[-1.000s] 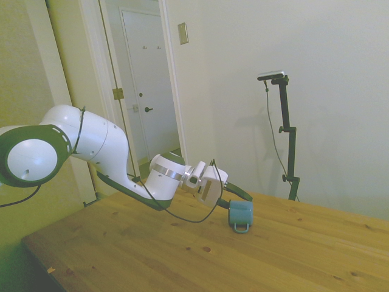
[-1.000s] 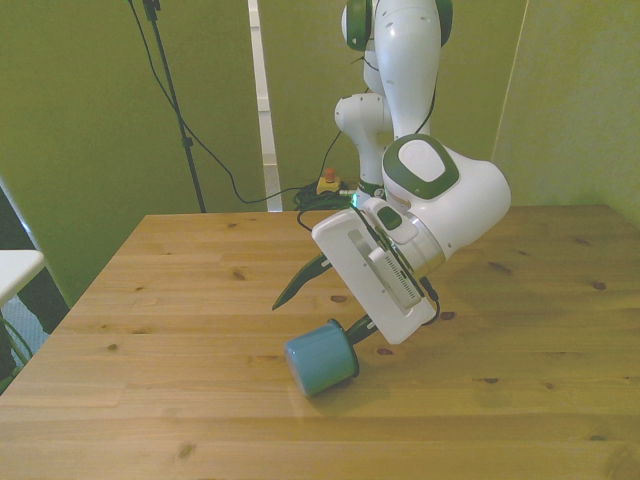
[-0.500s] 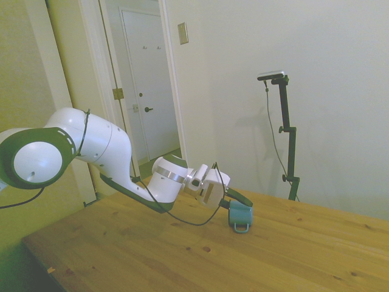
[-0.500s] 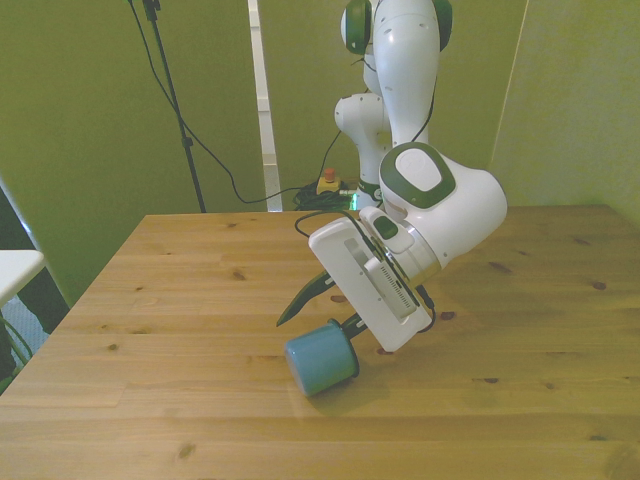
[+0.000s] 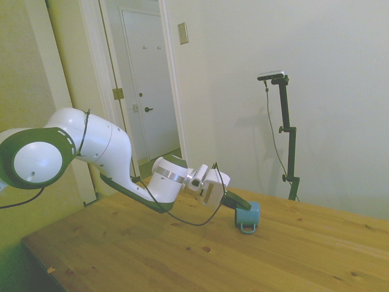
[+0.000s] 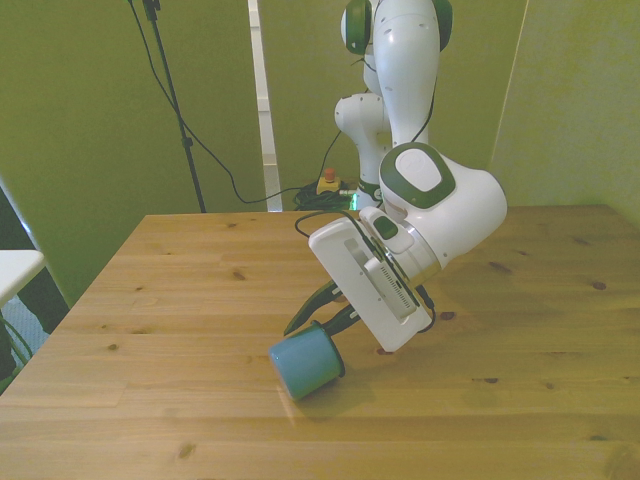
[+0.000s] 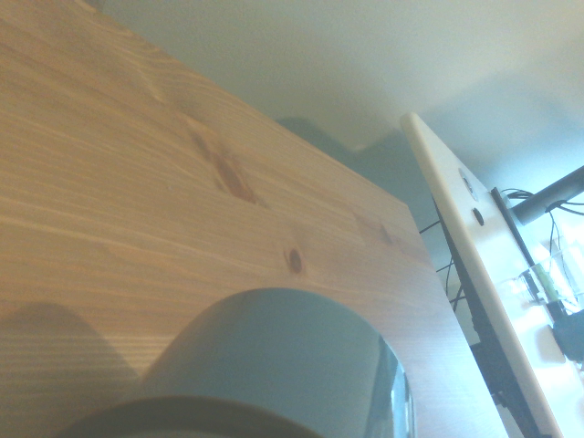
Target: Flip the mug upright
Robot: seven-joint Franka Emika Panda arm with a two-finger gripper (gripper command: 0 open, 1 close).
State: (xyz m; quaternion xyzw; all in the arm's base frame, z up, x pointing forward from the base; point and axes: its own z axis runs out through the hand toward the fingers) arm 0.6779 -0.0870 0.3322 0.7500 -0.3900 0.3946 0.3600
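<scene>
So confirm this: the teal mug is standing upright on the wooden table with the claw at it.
Not upright. In the front view the mug lies tipped on its side on the table, flat base facing the camera. The claw is at it, as you said.

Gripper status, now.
Gripper: fingers closed on the mug, which lies tilted on the table.
</scene>
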